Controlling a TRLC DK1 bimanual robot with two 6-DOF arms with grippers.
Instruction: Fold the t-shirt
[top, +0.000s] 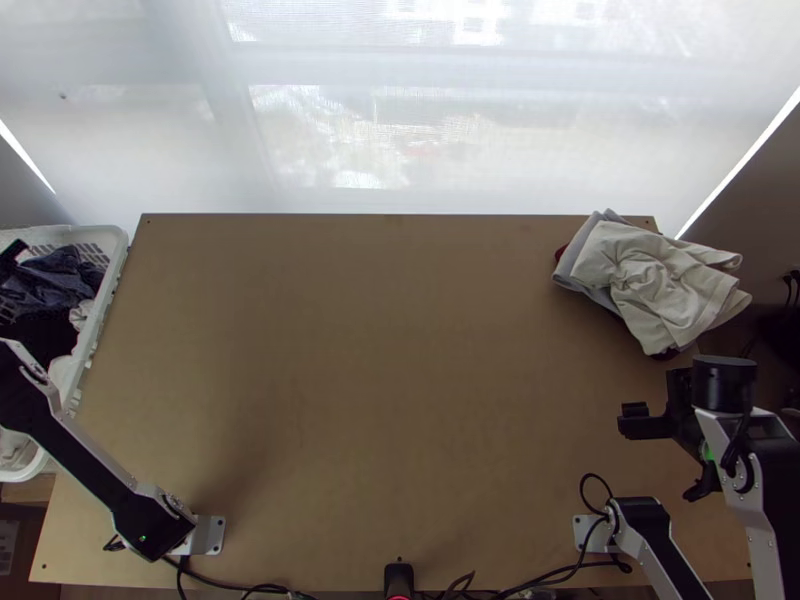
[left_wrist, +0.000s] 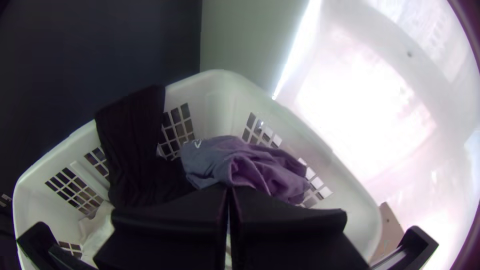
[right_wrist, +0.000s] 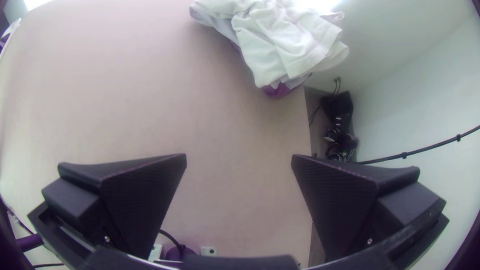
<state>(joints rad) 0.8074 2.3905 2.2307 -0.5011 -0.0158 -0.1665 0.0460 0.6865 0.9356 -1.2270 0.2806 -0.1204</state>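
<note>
Your left claw (left_wrist: 229, 197) is over the basket (top: 120, 236), off the table's left edge, its fingers clenched together with no cloth visible between them. Just ahead of their tips lies the blue-grey cloth (left_wrist: 245, 167), bunched inside the basket near its wall. You can take that as the likeliest t-shirt, though its crumpled shape hides any sleeve or collar, so you can't be sure.

Its long axis runs more across the seam where your fingers meet than along it, so opening them would spread them roughly along the bundle. To pinch it across its narrow side, you would probably do best to turn the wrist first, then part the fingers and go forward and down. Mind the black cloth (left_wrist: 132, 130) hanging over the rim; it runs down close beside the bundle and might get caught too. White cloth (left_wrist: 100, 232) lies lower in the basket.

Your right claw (right_wrist: 239, 162) is wide apart and empty, above the right side of the table (top: 400, 380), well away from the basket. The pile (top: 650, 280) at the far right corner, beige cloth on top, is nearer to it. The left arm is the one to fetch the shirt; the folding itself seems ahead of you.
</note>
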